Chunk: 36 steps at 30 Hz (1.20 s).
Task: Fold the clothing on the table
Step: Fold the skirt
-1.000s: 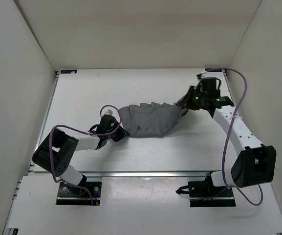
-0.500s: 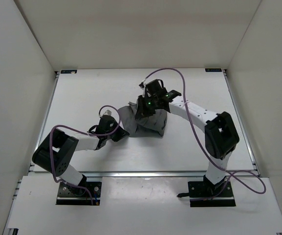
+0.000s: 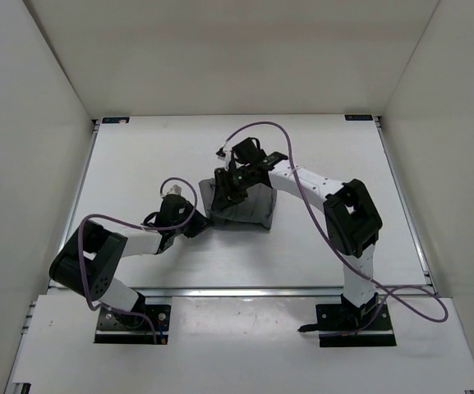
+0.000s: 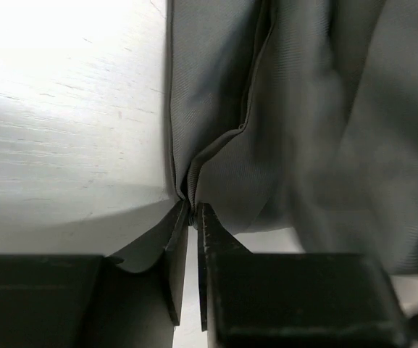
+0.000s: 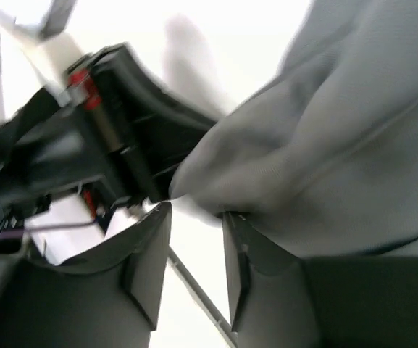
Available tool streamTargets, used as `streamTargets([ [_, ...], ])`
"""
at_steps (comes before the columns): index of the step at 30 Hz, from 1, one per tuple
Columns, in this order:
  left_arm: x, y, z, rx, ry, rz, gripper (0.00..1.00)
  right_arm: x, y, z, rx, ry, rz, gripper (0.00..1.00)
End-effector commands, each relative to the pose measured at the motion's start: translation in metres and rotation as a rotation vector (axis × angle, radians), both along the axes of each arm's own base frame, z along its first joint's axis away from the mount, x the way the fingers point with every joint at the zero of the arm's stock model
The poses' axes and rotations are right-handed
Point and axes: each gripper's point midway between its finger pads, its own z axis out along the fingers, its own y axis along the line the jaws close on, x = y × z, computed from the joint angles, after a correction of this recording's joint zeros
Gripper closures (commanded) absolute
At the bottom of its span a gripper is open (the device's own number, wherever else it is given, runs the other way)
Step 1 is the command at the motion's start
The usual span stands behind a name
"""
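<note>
Clothing [image 3: 249, 215] heaped near mid-counter, with both tools at it.

Left tool [image 4: 193, 209] is nearest, low over the counter [image 3: 130, 164] at the heap's near-left corner. Its fingers are almost together with a slim gap, tips at a grey fold edge; cannot tell whether cloth is pinched. The garment is dark grey and lies in a compact, doubled bundle, softly creased in the left wrist view. Right tool [image 5: 198, 210] sits over the bundle's far-left part, its arm reaching in from the right. Its fingers are parted with a bare gap between them; cloth bulges against one fingertip but is not clamped. A purple cable [image 3: 261, 127] arcs above that arm. White walls [image 3: 220, 57] stand beyond.
</note>
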Motion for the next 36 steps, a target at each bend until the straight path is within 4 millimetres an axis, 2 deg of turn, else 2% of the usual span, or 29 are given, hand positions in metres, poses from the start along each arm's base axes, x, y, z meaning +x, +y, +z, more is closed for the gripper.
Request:
streamTargets([
  [1,0.005,0.001,0.017,-0.034,-0.052,0.002,0.77,-0.028,0.018,0.058,0.155,-0.082,0.174,0.69],
  [2,0.005,0.003,0.018,-0.029,-0.054,0.004,0.77,-0.033,0.018,0.064,0.165,-0.105,0.185,0.7],
  [3,0.007,0.004,0.023,-0.034,-0.067,0.01,0.77,-0.037,0.014,0.072,0.188,-0.139,0.178,0.66],
  [4,0.005,0.005,0.019,-0.026,-0.058,0.01,0.75,-0.035,0.013,0.097,0.246,-0.214,0.172,0.62],
  [5,0.006,0.008,0.019,-0.026,-0.055,0.019,0.73,-0.037,0.003,0.101,0.259,-0.225,0.146,0.59],
  [6,0.006,0.007,0.02,-0.028,-0.06,0.017,0.72,-0.033,-0.004,0.092,0.267,-0.216,0.111,0.67],
  [8,0.006,0.008,0.021,-0.028,-0.056,0.02,0.71,-0.019,-0.017,0.092,0.257,-0.255,0.033,0.72],
  [9,0.005,0.008,0.019,-0.025,-0.054,0.021,0.72,-0.011,-0.022,0.085,0.242,-0.253,0.018,0.89],
  [10,0.004,0.008,0.019,-0.019,-0.054,0.019,0.71,-0.003,-0.026,0.078,0.224,-0.246,0.003,1.0],
  [11,0.005,0.011,0.02,-0.02,-0.051,0.029,0.71,0.007,-0.028,0.069,0.207,-0.235,-0.007,1.0],
  [12,0.003,0.009,0.019,-0.017,-0.048,0.022,0.71,0.01,-0.024,0.054,0.196,-0.207,0.014,1.0],
  [13,0.002,0.01,0.018,-0.014,-0.047,0.018,0.7,0.015,-0.024,0.053,0.202,-0.2,0.018,1.0],
  [14,0.0,0.011,0.018,-0.013,-0.041,0.023,0.69,0.016,-0.02,0.04,0.186,-0.162,0.032,1.0],
  [17,-0.005,0.017,0.016,0.007,-0.03,0.029,0.6,0.009,-0.002,0.014,0.187,-0.099,0.096,1.0],
  [19,-0.007,0.022,0.021,-0.011,-0.03,0.035,0.48,0.0,0.007,0.0,0.185,-0.058,0.117,1.0],
  [20,-0.015,0.024,0.022,-0.023,-0.011,0.024,0.47,-0.004,0.009,-0.016,0.159,-0.029,0.116,1.0],
  [21,-0.018,0.032,0.02,-0.022,0.001,0.035,0.45,-0.005,0.011,-0.02,0.154,-0.021,0.119,1.0],
  [23,-0.031,0.049,0.024,0.003,0.01,0.049,0.44,-0.016,0.007,-0.042,0.1,0.034,0.098,1.0],
  [24,-0.037,0.061,0.024,0.022,0.009,0.07,0.44,-0.014,0.005,-0.05,0.072,0.033,0.082,1.0],
  [26,-0.036,0.082,0.032,0.037,-0.012,0.124,0.43,-0.011,0.0,-0.065,0.017,0.051,0.06,1.0],
  [27,-0.039,0.088,0.039,0.058,-0.033,0.126,0.42,-0.011,-0.001,-0.064,-0.006,0.053,0.064,0.99],
  [28,-0.032,0.094,0.055,0.064,-0.076,0.145,0.39,-0.011,-0.003,-0.066,-0.017,0.067,0.088,1.0],
  [29,-0.036,0.099,0.053,0.1,-0.072,0.126,0.35,-0.008,0.004,-0.05,0.01,0.051,0.099,1.0],
  [30,-0.034,0.102,0.064,0.129,-0.092,0.107,0.33,-0.004,0.005,-0.04,0.027,0.019,0.117,1.0],
  [31,-0.029,0.098,0.08,0.125,-0.126,0.075,0.27,-0.003,0.009,-0.014,0.068,-0.037,0.125,1.0],
  [32,-0.031,0.097,0.083,0.145,-0.136,0.03,0.07,-0.002,0.01,0.01,0.095,-0.089,0.12,1.0],
  [33,-0.031,0.092,0.091,0.143,-0.145,-0.023,0.01,0.003,0.006,0.023,0.118,-0.128,0.098,0.97],
  [35,-0.032,0.092,0.095,0.134,-0.121,-0.076,0.01,0.013,-0.01,0.076,0.168,-0.253,0.006,0.85],
  [36,-0.031,0.089,0.101,0.136,-0.11,-0.118,0.01,0.018,-0.022,0.075,0.156,-0.272,-0.027,0.8],
])
